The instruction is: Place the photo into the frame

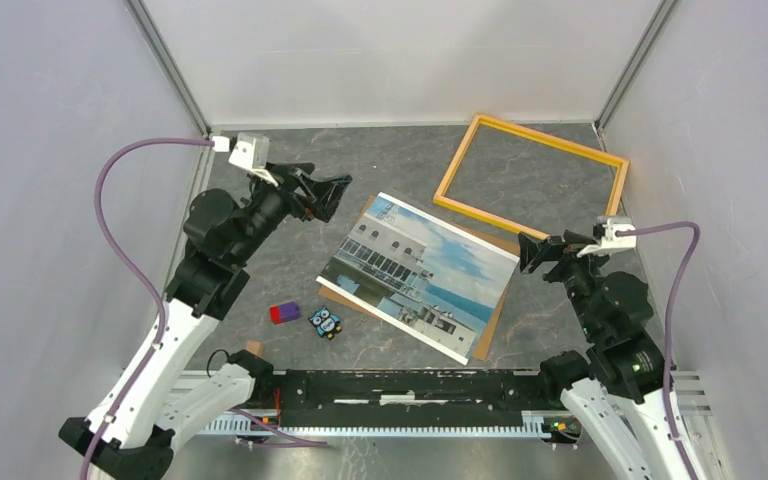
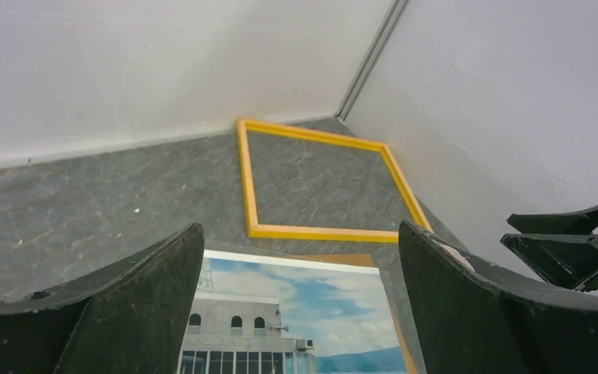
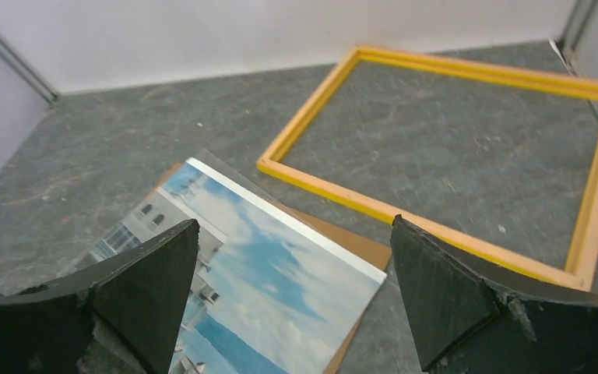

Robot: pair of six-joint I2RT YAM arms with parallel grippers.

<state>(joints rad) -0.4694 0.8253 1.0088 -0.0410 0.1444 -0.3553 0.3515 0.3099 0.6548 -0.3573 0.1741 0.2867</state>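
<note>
Arms hang raised either side of the photo [image 1: 415,275], left gripper [image 1: 338,198] and right gripper [image 1: 522,253] both gaping, holding nothing. Only the overhead view shows the purple block [image 1: 284,313] near the table's [image 1: 400,170] front edge.

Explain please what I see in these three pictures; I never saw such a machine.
These are two robot arms bolted at the near edge of a table. The wide picture looks down from above; the other two come from a camera on each wrist, so the dark shapes below are that arm's own fingers. On the grey table lie a photo of a white building, resting on a brown board, an empty yellow frame, a small purple block and a little cartoon figure. The left hand and right hand are open and hold nothing.
</note>
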